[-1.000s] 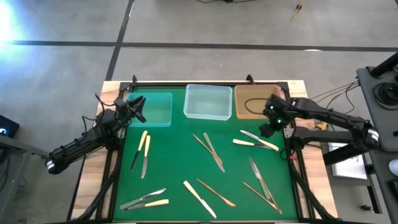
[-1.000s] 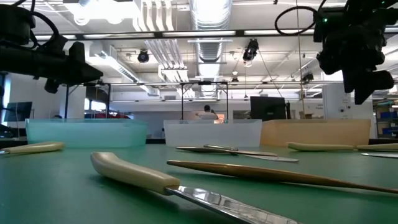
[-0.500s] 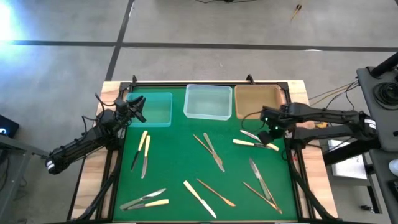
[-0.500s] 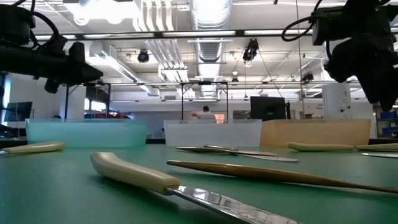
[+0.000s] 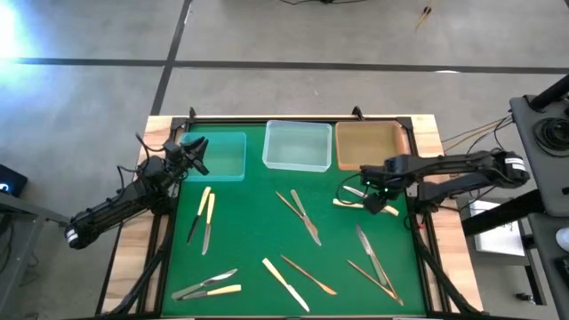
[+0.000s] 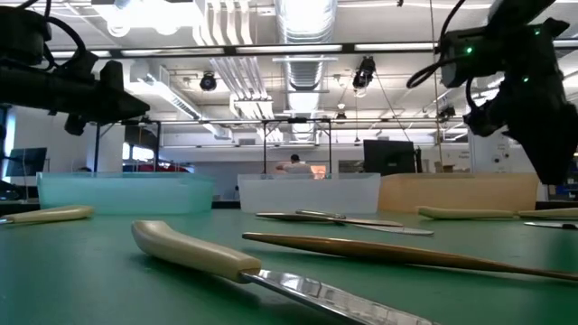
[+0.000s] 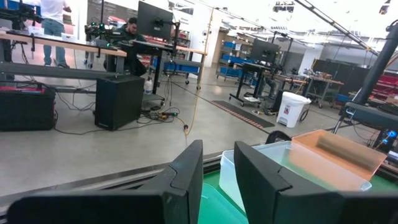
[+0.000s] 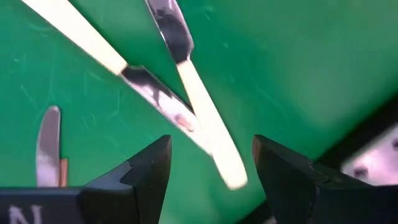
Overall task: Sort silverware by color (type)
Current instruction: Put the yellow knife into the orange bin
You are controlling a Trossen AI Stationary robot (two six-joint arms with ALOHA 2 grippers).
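Right gripper (image 5: pixel 369 188): jaws half open, empty, over two crossed cream-handled knives (image 8: pixel 180 106) near the mat's right edge. Left gripper (image 5: pixel 197 151): fingers (image 7: pixel 186 180) narrowly apart, empty, above blue tray (image 5: pixel 233 163). Silverware (image 5: pixel 302 218) scattered on green mat (image 5: pixel 258 222); open lanes between. Workshop behind.

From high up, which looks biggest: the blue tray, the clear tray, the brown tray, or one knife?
1. Clear tray and brown tray: too alike to rank
2. Blue tray
3. Cream-handled knife, far smallest
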